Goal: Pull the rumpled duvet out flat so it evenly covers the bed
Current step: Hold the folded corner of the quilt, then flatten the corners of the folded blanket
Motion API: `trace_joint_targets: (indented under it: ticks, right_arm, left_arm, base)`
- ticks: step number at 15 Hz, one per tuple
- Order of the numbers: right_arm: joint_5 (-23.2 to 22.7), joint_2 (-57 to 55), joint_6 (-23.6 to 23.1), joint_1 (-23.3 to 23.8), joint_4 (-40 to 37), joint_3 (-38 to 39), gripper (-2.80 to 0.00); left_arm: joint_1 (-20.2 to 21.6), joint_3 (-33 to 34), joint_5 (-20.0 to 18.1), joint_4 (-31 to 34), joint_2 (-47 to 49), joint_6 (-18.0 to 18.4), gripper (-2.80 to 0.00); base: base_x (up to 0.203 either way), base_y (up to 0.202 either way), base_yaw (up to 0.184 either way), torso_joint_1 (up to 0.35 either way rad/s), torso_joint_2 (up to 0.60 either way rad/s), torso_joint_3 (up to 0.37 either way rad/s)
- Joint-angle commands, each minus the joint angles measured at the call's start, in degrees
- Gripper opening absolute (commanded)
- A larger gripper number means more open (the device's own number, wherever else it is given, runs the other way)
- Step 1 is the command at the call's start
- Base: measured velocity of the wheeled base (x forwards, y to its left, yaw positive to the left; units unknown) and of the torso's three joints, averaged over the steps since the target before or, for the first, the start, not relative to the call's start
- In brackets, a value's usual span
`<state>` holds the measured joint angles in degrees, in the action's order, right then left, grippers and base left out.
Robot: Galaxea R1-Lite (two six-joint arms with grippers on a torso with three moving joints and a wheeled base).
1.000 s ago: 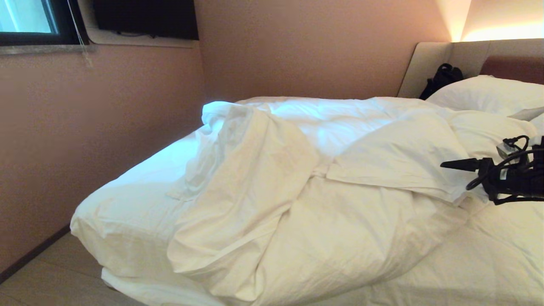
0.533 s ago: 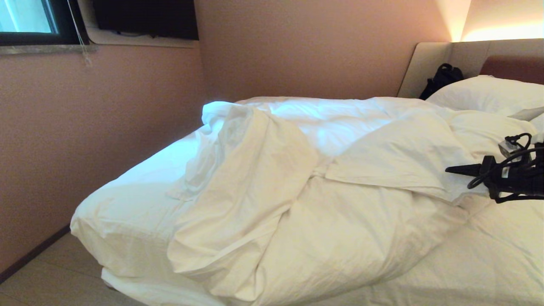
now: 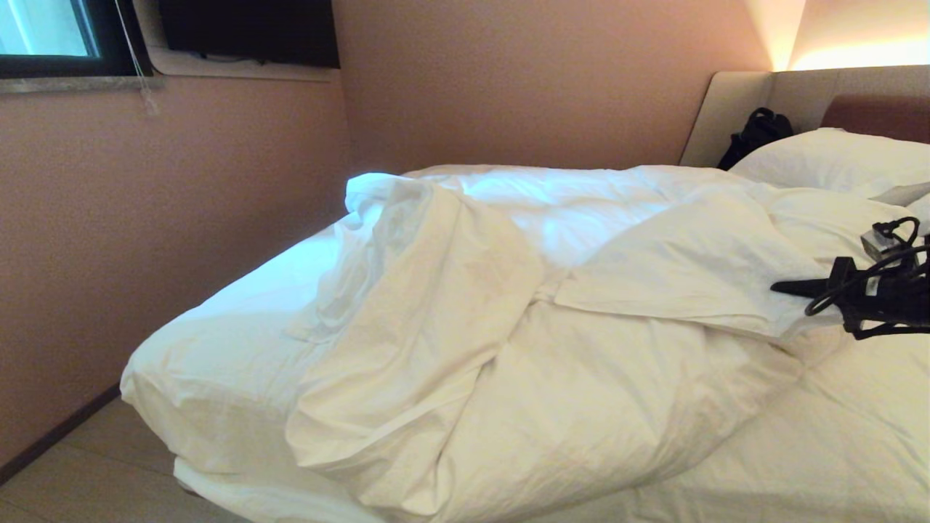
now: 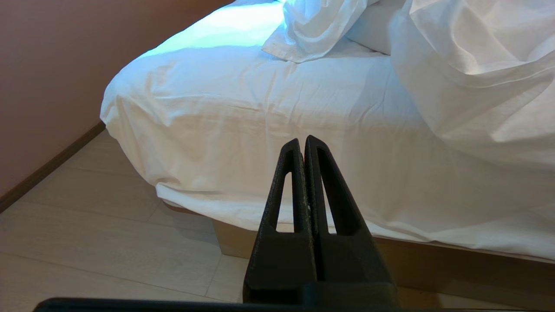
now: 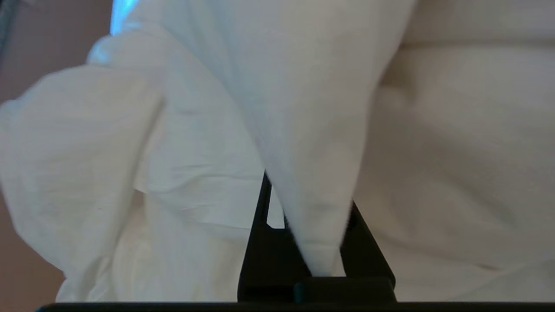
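Pink-walled corner room, window (image 3: 43, 33) at 10 o'clock, headboard (image 3: 734, 109) at 2 o'clock. Filling the middle, bed (image 4: 243, 112) with sheet bared toward 9 o'clock. Heaped across centre, duvet (image 3: 508, 349): rumpled, folded back on itself, spilling over the near edge at 6 o'clock; pillow (image 3: 835, 160) beyond at 2 o'clock.

Changed over the last second: right gripper (image 3: 788, 288) at 3 o'clock gone from spread wide to pinched together, drawn slightly rightward. Now clamped on a fold of duvet, cloth tenting out from between the fingers (image 5: 256, 225) in the wrist view. Meaning, likely: grasp secured, pull ready to begin; spreading itself not yet done.

Parked low off the bed's corner, left gripper (image 4: 303, 143): fingers pressed together, holding nothing, touching nothing.
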<state>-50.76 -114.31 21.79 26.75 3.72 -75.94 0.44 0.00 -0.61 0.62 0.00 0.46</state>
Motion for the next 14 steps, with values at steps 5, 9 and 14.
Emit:
trace_joint_targets:
  ticks: [5,9,14]
  right_arm:
    - [-0.11,11.12,2.49,6.93,-0.03,-0.65,-2.8]
    - [0.19,18.63,2.83,13.7,-0.02,-0.86,-2.8]
    - [0.38,23.69,2.82,16.13,-0.29,-0.5,-2.8]
  left_arm:
    - [0.0,0.0,0.0,-0.01,0.0,-0.02,-2.8]
    - [0.0,0.0,0.0,-0.01,0.0,-0.02,-2.8]
    - [0.0,0.0,0.0,-0.01,0.0,-0.02,-2.8]
  base:
    - [0.0,0.0,0.0,0.0,0.0,0.0]
    - [0.0,0.0,0.0,0.0,0.0,0.0]
    - [0.0,0.0,0.0,0.0,0.0,0.0]
